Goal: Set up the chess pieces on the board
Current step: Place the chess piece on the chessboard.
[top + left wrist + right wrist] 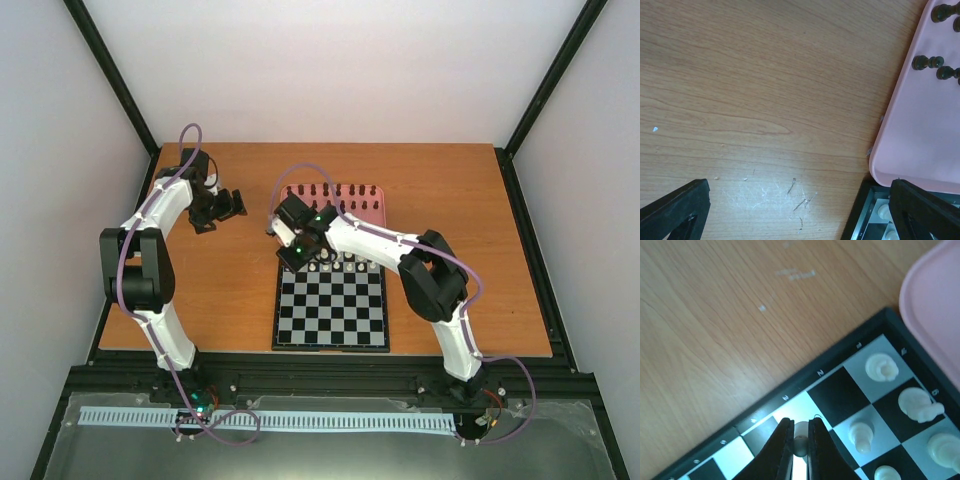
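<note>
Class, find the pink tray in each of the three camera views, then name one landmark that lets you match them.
Top external: the pink tray sits at centre, just beyond the far edge of the chessboard, partly under the right arm.
Left wrist: along the right edge, from top to lower right.
Right wrist: top right corner.
Shared landmark: the chessboard's black border beside the tray.

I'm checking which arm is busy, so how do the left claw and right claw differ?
The left claw is wide open and empty; the right claw is shut on a cream-white piece. The left claw hangs over the wooden table beside the pink tray; the right claw is over the board, near its edge. Both are black.
</note>
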Available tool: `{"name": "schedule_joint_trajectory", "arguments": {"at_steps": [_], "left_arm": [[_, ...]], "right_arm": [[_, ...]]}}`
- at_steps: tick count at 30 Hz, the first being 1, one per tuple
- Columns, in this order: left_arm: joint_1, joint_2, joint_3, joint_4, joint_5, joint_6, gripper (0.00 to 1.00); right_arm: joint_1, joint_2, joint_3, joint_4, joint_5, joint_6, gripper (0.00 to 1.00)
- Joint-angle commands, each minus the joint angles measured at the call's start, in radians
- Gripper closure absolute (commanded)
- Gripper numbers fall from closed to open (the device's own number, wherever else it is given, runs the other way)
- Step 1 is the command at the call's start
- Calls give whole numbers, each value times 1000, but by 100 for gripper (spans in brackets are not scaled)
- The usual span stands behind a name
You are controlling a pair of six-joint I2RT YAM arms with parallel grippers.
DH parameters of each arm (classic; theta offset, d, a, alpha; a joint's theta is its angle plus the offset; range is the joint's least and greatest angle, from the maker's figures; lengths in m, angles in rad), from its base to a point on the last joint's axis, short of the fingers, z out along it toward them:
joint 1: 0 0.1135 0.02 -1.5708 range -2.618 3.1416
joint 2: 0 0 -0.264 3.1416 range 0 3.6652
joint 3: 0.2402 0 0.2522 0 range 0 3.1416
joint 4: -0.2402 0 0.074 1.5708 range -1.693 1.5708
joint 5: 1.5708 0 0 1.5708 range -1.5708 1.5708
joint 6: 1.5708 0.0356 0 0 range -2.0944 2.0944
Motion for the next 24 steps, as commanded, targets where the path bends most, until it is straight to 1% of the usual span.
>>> {"name": "schedule_joint_trajectory", "arguments": {"at_steps": [1,9,24], "left_arm": [[-3,-19,15,9,-10,-9,0],[-7,-45,-9,14,-14,-6,0],[-8,-50,-14,15,-12,-6,0]], "right_arm": [[-4,-27,-53,82,26,-1,95],[5,-1,-53,108,65,1,95],[6,69,11,64,73,1,94]]}}
